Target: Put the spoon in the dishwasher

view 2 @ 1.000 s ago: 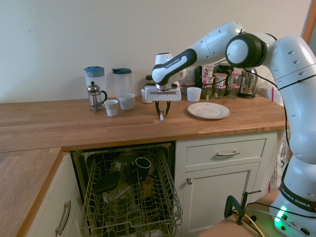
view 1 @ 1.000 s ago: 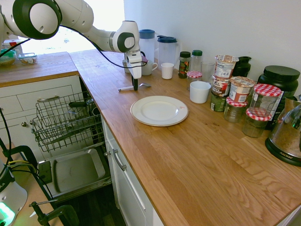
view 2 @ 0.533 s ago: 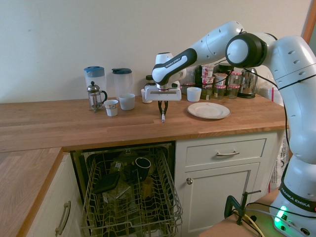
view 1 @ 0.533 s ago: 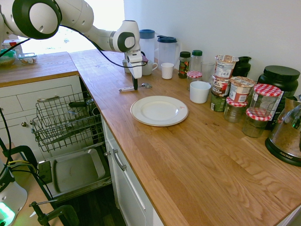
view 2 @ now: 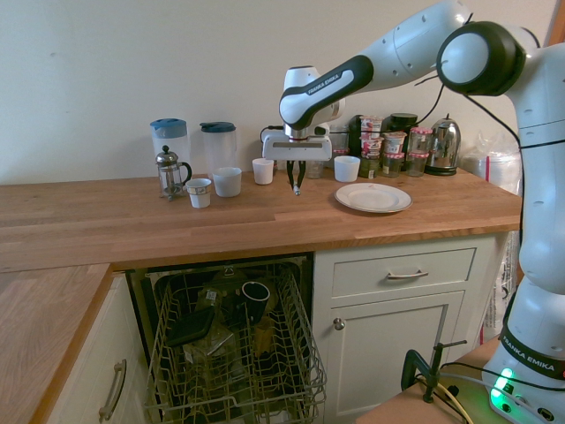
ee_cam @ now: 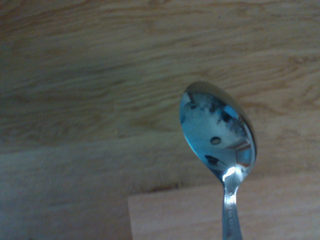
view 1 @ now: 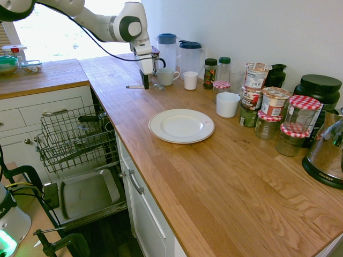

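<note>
Gripper (view 1: 144, 85) pointing down, fingers clamped on the spoon (view 1: 141, 87), which hangs level above the wooden counter (view 1: 225, 176). Only the wrist view shows the shiny bowl (ee_cam: 217, 131) close up; the side camera shows a mere sliver (view 2: 297, 189). White plate (view 1: 181, 126) sits at five o'clock from the hand, well apart. Dishwasher (view 1: 75, 142) stands open below the counter edge, rack pulled out.

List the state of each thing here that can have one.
spoon: lying level in the tool, clear of the counter
tool: shut on the spoon, pointing down
dishwasher: door open, rack pulled out, partly loaded
white plate: empty, flat on the counter
two jugs: lids on
</note>
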`<state>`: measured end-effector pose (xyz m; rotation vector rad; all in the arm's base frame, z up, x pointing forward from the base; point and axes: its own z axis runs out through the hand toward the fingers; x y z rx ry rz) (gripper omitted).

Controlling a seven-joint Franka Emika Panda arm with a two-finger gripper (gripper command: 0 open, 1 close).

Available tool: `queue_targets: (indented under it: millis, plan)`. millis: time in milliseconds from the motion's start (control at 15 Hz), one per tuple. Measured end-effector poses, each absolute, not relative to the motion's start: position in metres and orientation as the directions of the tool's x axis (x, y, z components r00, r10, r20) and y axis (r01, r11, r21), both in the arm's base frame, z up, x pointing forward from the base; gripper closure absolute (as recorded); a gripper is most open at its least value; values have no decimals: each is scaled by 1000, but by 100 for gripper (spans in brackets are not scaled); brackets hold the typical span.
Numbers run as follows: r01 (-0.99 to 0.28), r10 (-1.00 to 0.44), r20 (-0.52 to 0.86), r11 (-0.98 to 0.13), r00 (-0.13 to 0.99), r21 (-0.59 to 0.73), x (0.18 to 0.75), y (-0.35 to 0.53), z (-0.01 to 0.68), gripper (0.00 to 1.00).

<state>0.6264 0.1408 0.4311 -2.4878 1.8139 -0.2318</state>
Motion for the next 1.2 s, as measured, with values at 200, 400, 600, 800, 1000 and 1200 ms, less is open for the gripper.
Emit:
queue_targets:
  millis: [200, 400, 600, 800, 1000, 1200]
  plan:
    - [-926, -937, 112, -346, 332, -150, 571, 187, 448, 100]
    - [-910, -925, 133, -376, 356, -176, 507, 236, 445, 100]
    - [-897, -913, 150, -402, 378, -186, 449, 280, 424, 100]
    - [-881, -898, 166, -435, 408, -184, 407, 317, 399, 100]
    - [-867, -878, 185, -470, 441, -165, 379, 340, 383, 100]
    - [-872, -880, 216, -460, 422, -170, 374, 345, 374, 100]
